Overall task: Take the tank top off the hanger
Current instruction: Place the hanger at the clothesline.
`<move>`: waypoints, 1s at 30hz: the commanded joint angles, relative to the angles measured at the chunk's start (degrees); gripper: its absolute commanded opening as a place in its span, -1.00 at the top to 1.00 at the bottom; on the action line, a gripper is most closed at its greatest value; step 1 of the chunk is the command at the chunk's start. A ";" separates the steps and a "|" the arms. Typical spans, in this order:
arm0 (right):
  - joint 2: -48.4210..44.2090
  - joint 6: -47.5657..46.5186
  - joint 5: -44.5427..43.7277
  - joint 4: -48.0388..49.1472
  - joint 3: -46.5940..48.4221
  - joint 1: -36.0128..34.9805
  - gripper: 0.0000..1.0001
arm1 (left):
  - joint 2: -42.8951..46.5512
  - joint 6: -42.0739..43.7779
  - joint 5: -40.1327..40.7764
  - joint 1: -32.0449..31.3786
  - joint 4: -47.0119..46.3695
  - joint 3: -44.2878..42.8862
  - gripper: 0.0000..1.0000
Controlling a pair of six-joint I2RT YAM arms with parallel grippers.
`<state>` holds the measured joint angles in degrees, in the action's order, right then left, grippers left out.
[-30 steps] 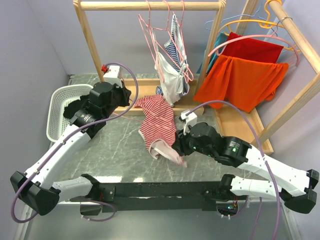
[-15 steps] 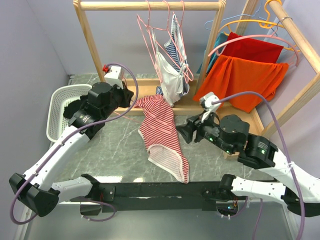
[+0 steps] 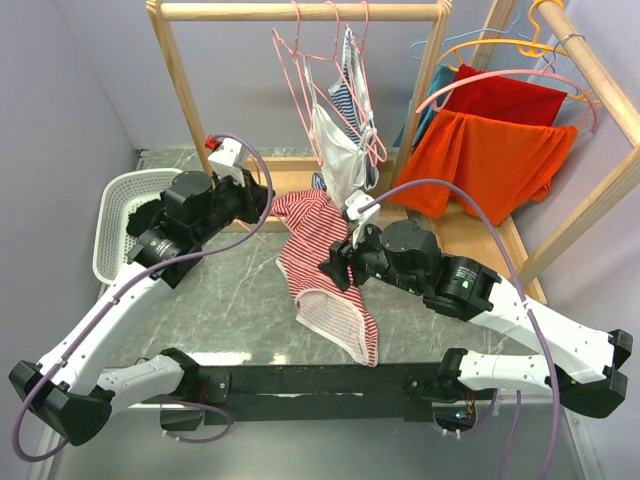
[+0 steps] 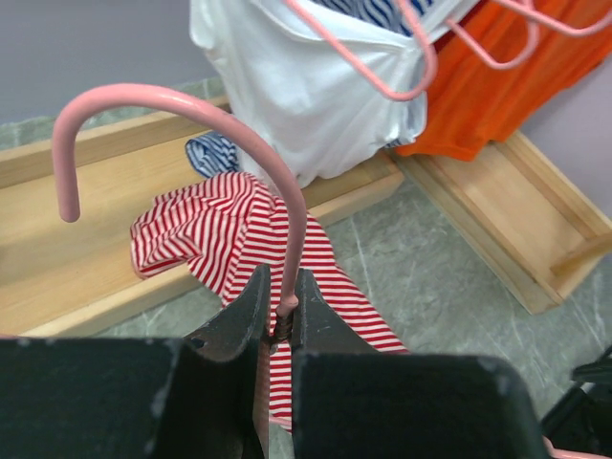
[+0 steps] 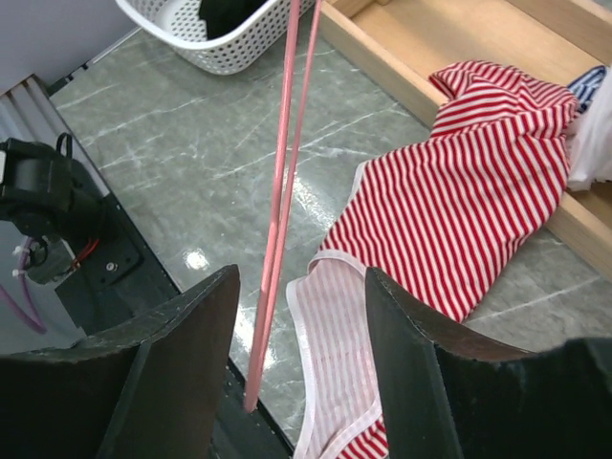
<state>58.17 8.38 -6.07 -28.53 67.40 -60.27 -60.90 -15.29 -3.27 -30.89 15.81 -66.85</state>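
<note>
Nearest you, the red-and-white striped tank top [image 3: 320, 265] lies crumpled on the grey marbled tabletop [image 3: 220, 300], its hem opened to show the pale inside. Your right gripper [image 5: 301, 277] hangs over it, jaws wide and empty. Farther back, the top's upper end is bunched against the wooden rack base [image 4: 57, 277]. Your left gripper [image 4: 282, 287] is clamped on the neck of the pink wire hanger [image 4: 191, 100].
</note>
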 commanded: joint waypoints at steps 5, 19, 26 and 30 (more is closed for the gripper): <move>0.89 -0.21 5.89 3.39 0.99 0.68 0.45 | 1.84 1.05 -6.14 -0.13 -5.44 0.32 0.98; 3.79 4.45 -4.73 2.34 6.08 0.68 1.00 | 4.47 -2.99 16.39 -0.13 -3.68 1.28 -0.99; 13.71 3.75 -17.92 -0.99 18.27 0.51 1.00 | 15.71 -9.93 41.92 -0.13 -4.65 6.63 -0.99; 18.90 1.29 -23.98 -0.65 25.93 0.59 1.00 | 18.45 -9.41 46.68 -0.13 -3.52 7.52 -0.99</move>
<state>73.80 11.97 -20.47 -30.44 85.19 -59.51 -44.64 -23.24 31.99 -30.96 13.56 -59.68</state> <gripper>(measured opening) 0.026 0.994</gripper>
